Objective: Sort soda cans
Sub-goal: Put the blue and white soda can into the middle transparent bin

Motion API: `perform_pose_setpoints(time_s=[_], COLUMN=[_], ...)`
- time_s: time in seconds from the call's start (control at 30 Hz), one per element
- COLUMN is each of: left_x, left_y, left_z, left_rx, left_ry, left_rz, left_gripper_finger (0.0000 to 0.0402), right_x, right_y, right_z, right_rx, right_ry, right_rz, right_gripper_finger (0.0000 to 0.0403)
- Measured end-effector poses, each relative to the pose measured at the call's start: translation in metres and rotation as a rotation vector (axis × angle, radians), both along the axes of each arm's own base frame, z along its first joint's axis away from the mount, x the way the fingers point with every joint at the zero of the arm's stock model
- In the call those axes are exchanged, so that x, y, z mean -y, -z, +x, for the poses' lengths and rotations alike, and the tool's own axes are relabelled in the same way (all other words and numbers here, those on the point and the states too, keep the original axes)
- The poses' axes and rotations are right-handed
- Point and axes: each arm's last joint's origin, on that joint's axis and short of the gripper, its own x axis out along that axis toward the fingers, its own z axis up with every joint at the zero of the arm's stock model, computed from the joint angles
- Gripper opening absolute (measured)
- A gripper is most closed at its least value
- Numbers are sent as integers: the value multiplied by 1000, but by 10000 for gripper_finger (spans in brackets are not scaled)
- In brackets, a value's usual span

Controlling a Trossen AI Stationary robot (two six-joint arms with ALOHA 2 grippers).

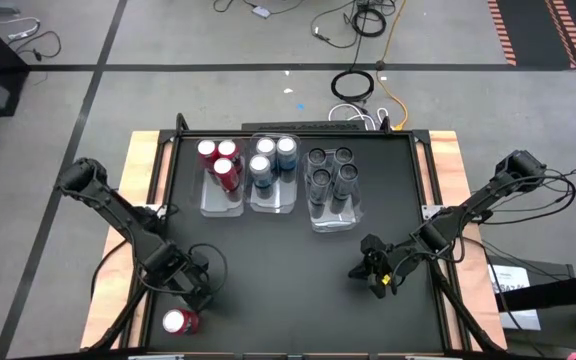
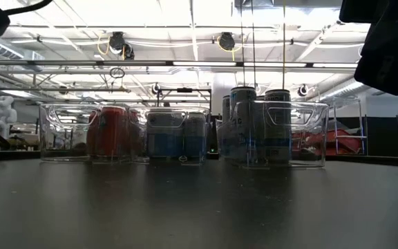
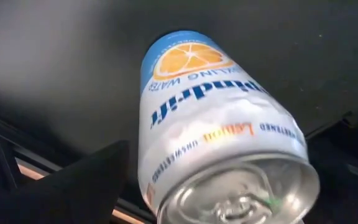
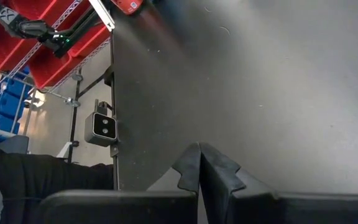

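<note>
A blue-and-silver soda can (image 3: 216, 124) with an orange-slice picture fills the left wrist view, inside my left gripper (image 1: 196, 292) over the table's near-left part. In the high view the gripper hides this can. A red can (image 1: 180, 321) stands upright beside the gripper, near the near edge. Three red cans (image 1: 223, 160), three blue-and-silver cans (image 1: 268, 155) and several dark grey cans (image 1: 331, 172) stand in clear trays at the far side. My right gripper (image 1: 376, 270) hovers shut over bare table, right of centre, its fingertips together (image 4: 199, 165). My left gripper is open around the blue-and-silver can. One dark finger (image 3: 89, 183) stands just clear of the can's side near its silvery top end (image 3: 241, 199); the can hides the other finger. The top end faces the wrist and the bottom end (image 3: 179, 46) points toward the table; whether it rests there I cannot tell.
Three clear trays stand side by side at the far edge: red-can tray (image 1: 220, 205), blue-can tray (image 1: 273, 205), grey-can tray (image 1: 333, 222); they also show in the low view (image 2: 178, 135). The black tabletop (image 1: 288, 290) between the grippers is bare. Wooden rails border the table's left and right sides.
</note>
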Motion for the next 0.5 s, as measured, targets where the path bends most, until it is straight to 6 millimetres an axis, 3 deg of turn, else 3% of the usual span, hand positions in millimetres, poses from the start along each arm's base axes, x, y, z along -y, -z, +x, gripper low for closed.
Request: perform_pose_setpoints(time_s=[0.13,0.4,0.5], left_x=[2,6,7], left_y=[7,13,13], left_z=[3,7,7], left_rx=[-21,-29,-28], left_ry=[2,1,-1], left_rz=[21,27,24], left_gripper_finger=[384,313,308], right_x=[0,0,0], right_y=[0,0,0], right_z=[0,0,0], right_rx=[0,1,2], right_ry=[0,-3,-5], right_rz=[0,-3,-6], right_gripper_finger=[0,0,0])
